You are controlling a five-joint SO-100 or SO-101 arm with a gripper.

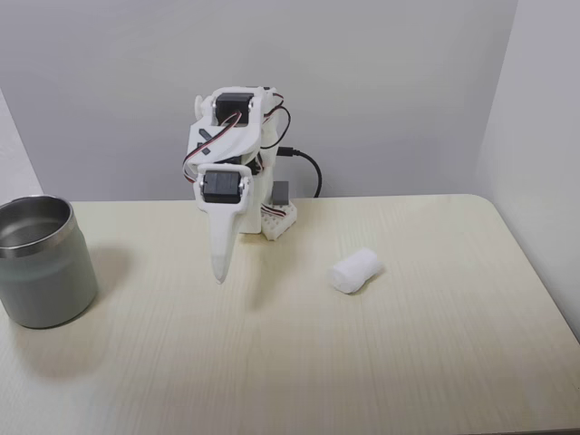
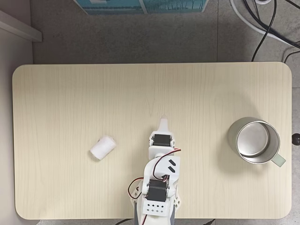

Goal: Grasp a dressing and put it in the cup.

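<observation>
The dressing (image 1: pixel 354 269) (image 2: pixel 103 147) is a small white soft roll lying on its side on the pale wood table. The cup (image 1: pixel 41 261) (image 2: pixel 253 140) is a wide steel tumbler, grey outside and shiny inside, standing upright and empty at the table's side. My white gripper (image 1: pixel 218 269) (image 2: pixel 163 120) hangs folded near the arm's base, pointing down above the table, its two fingers pressed together into one tip with nothing between them. It lies between the dressing and the cup, apart from both.
The arm's base (image 2: pixel 157 206) sits at the table's edge, with a black cable (image 1: pixel 308 168) running behind it. Rounded table corners and a wall close in on the sides. Cables (image 2: pixel 269 21) and a blue box (image 2: pixel 140 5) lie on the floor beyond the table.
</observation>
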